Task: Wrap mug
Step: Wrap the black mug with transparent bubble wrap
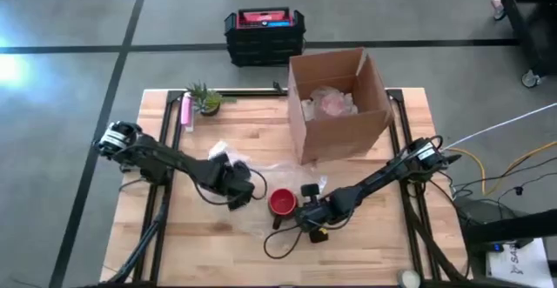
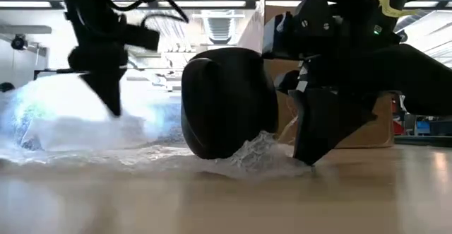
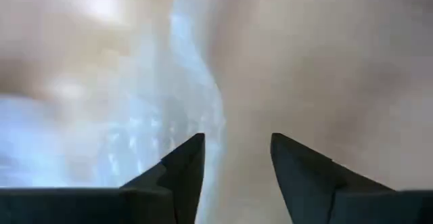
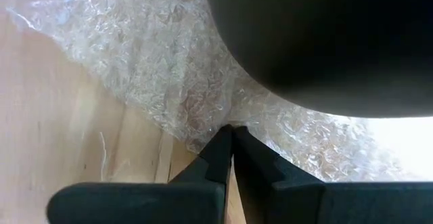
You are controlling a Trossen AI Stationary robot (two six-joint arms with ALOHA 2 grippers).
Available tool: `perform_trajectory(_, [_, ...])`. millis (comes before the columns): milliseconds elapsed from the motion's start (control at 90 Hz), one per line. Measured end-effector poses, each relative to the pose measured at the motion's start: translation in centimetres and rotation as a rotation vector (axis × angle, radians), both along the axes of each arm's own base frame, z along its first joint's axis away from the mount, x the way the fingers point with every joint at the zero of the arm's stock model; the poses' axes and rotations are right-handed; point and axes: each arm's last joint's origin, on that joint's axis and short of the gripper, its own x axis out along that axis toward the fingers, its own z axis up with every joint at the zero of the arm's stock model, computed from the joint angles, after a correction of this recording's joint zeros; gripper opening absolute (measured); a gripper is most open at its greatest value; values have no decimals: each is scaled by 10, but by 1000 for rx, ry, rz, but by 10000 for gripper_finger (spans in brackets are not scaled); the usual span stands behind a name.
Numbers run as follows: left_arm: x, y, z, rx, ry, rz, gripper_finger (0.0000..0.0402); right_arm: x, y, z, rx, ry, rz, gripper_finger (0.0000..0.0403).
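The counter [image 1: 174, 236] is a light wooden top of long boards. A clear sheet of bubble wrap [image 1: 261, 170] lies flat near the middle, reaching toward the front edge. A mug [image 1: 282, 203] with a red inside rests on the wrap. An open cardboard box [image 1: 339, 105] stands at the back edge, right of centre, with crumpled pale wrapping in it. Near the back left corner stand a small potted plant [image 1: 205, 98] and, just beside it, a pink and white object [image 1: 185, 112].

Two dark jointed arms, black cables looped alongside; wedge-shaped black fingers [image 3: 179, 176], matte.
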Motion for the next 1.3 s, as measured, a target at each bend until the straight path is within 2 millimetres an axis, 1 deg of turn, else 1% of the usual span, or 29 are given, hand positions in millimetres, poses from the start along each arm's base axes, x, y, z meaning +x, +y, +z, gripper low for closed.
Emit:
perform_trajectory(122, [-4, 10, 18, 294, -46, 15, 125, 0, 0, 0, 0, 0, 2, 2])
perform_trajectory(167, [-4, 12, 22, 346, -69, 21, 118, 0, 0, 0, 0, 1, 2, 2])
perform_trajectory(200, [-4, 13, 26, 347, -81, 28, 114, 0, 0, 0, 0, 1, 2, 2])
perform_trajectory(278, [1, 9, 45, 214, -136, 39, 105, -1, 0, 0, -1, 5, 0, 2])
perform_trajectory(378, [3, -4, 69, 48, -202, 12, 96, -2, -1, -2, -4, 11, -9, 2])
perform_trajectory(433, [2, -10, 76, -46, -211, -1, 91, -3, -1, -2, 0, 12, -15, 2])
perform_trajectory(500, [-1, -14, 77, -157, -185, -10, 85, -3, -1, -3, 6, 14, -21, 2])
perform_trajectory(544, [-4, -16, 74, -213, -166, -8, 81, -4, -1, -3, 12, 16, -22, 2])
perform_trajectory(600, [-8, -19, 63, -258, -130, 11, 77, -4, 0, -3, 13, 14, -21, 2])
perform_trajectory(722, [-19, -28, 25, -344, -60, 43, 76, -4, 1, -3, 14, 12, -18, 2])
perform_trajectory(778, [-26, -30, 6, -349, -45, 68, 76, -4, 1, -3, 14, 11, -18, 2])
perform_trajectory(856, [-33, -34, -16, -365, -69, 106, 76, -4, 1, -3, 17, 6, -17, 2])
perform_trajectory(922, [-36, -37, -30, -411, -108, 122, 76, -4, 1, -3, 19, 3, -17, 2])
perform_trajectory(1033, [-35, -44, -44, -504, -195, 132, 75, -6, 0, -1, 19, 31, -14, 2])
perform_trajectory(1133, [-29, -49, -51, -585, -299, 122, 75, -15, -2, 5, 3, 102, -7, 2])
perform_trajectory(1244, [-19, -55, -48, -670, -428, 95, 75, -28, 0, 12, -15, 189, 12, 2])
perform_trajectory(1300, [-15, -57, -44, -684, -454, 82, 75, -36, 2, 13, -22, 237, 20, 2])
